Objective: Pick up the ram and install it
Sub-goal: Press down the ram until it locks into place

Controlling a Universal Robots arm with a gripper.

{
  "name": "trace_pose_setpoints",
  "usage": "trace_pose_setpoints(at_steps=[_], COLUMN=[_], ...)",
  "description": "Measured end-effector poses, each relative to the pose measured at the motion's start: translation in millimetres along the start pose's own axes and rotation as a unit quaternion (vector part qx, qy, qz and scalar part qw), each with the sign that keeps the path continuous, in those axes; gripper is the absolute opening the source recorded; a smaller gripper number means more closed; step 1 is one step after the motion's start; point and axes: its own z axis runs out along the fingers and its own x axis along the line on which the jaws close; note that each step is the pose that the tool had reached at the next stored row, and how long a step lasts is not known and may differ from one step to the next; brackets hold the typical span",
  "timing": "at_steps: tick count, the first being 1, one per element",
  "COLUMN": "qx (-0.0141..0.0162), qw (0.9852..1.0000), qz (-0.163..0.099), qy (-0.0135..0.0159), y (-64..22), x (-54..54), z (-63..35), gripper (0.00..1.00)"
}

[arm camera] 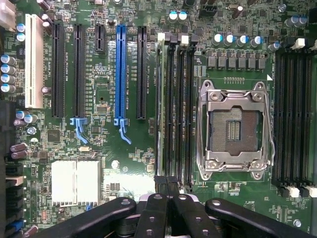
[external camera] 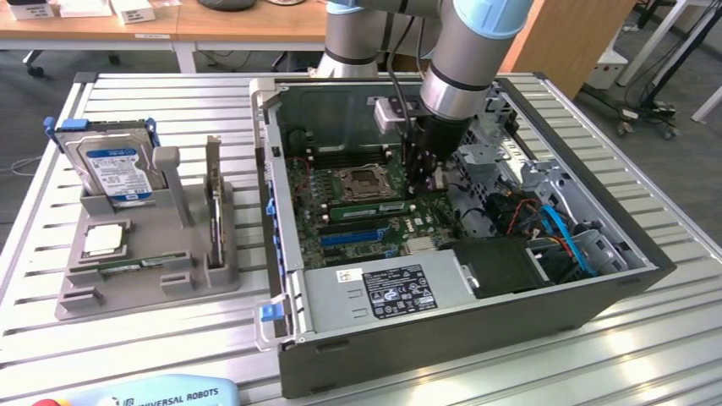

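The arm reaches down into the open computer case, its gripper pressed together just above the motherboard. The ram stands on edge in a memory slot beside the empty processor socket, directly under the closed fingertips.

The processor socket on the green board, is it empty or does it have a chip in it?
Empty. In the wrist view the processor socket shows a bare dark middle inside its metal frame, with no silver chip seated. The exterior view shows the same.
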Motion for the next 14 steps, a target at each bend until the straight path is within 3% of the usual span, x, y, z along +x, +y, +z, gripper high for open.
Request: trace_pose_setpoints(at_steps=[3, 14], qx=[0.0000, 0.0000], qw=[1.0000, 1.0000], qz=[0.000, 0.000], qy=[-0.0017, -0.0019], y=[-0.1, -0.3], x=[0.0, 0.2], z=[1.9, 4.9], gripper=[0.10, 0.10])
